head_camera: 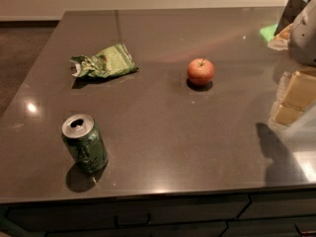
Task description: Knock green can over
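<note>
- Hand (295,98): at the right edge of the view, above the right side of the worktop (163,132). Only pale tan parts of it show, and the frame edge cuts them off. Whether the hand is set wide or narrow cannot be told. No object touches its visible part.
- Grey arm section (303,31): directly above the hand in the view, in the upper right corner.
- Green can (85,143): stands upright on the front-left area of the worktop, near the front edge.
  The body is dark green with pale markings. The top is silver, with the opening in view, and a dark shadow lies at the base. The can is well apart from the hand, on the opposite side of the worktop.
- Snack bag (105,61): light green foil, crumpled, lying flat on the left side of the worktop. It is behind the can and well apart from it.
- Apple (200,71): red, stem up, near the middle of the worktop. It sits between the snack bag and the hand and touches neither.
- Shadow (276,149): a dark shape on the front-right of the worktop, below the hand in the view.
- Worktop surface: dark grey-brown and glossy, with small bright reflections.
- Drawer fronts (148,216): dark, running below the front edge of the worktop.
</note>
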Controlling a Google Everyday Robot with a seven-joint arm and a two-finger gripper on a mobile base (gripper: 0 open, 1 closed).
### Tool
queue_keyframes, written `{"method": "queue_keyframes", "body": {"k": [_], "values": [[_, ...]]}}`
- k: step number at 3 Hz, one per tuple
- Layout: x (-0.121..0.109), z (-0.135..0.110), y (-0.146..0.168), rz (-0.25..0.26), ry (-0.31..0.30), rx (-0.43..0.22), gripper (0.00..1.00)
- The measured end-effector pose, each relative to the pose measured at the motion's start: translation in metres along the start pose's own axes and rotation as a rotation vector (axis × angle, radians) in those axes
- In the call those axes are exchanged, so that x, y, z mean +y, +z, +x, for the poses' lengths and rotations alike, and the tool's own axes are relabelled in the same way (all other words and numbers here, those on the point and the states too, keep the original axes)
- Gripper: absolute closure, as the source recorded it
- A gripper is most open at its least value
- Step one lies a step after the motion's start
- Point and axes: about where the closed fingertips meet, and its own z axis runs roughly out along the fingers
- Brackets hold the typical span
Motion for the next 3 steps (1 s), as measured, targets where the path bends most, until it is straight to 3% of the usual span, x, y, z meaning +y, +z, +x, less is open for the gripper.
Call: {"method": "queue_keyframes", "body": {"k": [1,2,3], "values": [[0.0,0.0,0.0,0.0,0.0,0.0,0.0],[-0.002,-0.019,0.0,-0.036,-0.011,-0.064,0.0],[-0.002,-0.054,0.004,-0.069,-0.046,-0.187,0.0]]}}
